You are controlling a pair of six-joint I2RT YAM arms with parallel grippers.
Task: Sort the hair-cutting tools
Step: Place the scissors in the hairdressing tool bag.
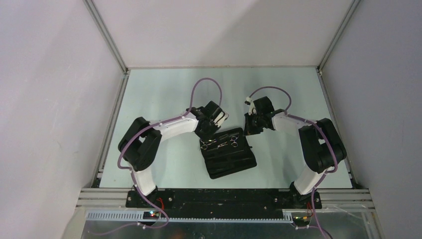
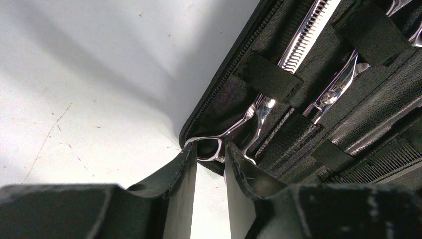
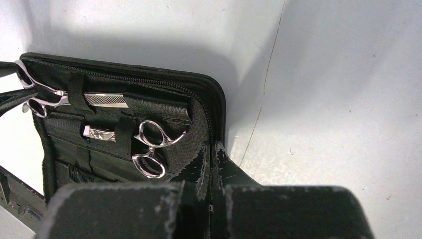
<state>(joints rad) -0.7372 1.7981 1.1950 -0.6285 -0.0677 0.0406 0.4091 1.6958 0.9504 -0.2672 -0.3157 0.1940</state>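
Observation:
A black zip case point(image 1: 231, 159) lies open at the table's middle. Two silver scissors are strapped into it side by side. One scissors point(image 2: 263, 107) has a toothed blade, and its ring handle sticks out at the case's corner. My left gripper point(image 2: 209, 152) stands open with its fingertips on either side of that ring. The other scissors point(image 3: 149, 147) sits under a strap, rings towards the right wrist camera. A black comb point(image 2: 378, 162) lies in a lower slot. My right gripper point(image 3: 211, 149) is shut on the case's zip rim point(image 3: 209, 114).
Grey walls and aluminium rails point(image 1: 107, 134) bound the pale table point(image 1: 164, 94) on three sides. Purple cables loop over both arms. Bare tabletop lies behind and to both sides of the case.

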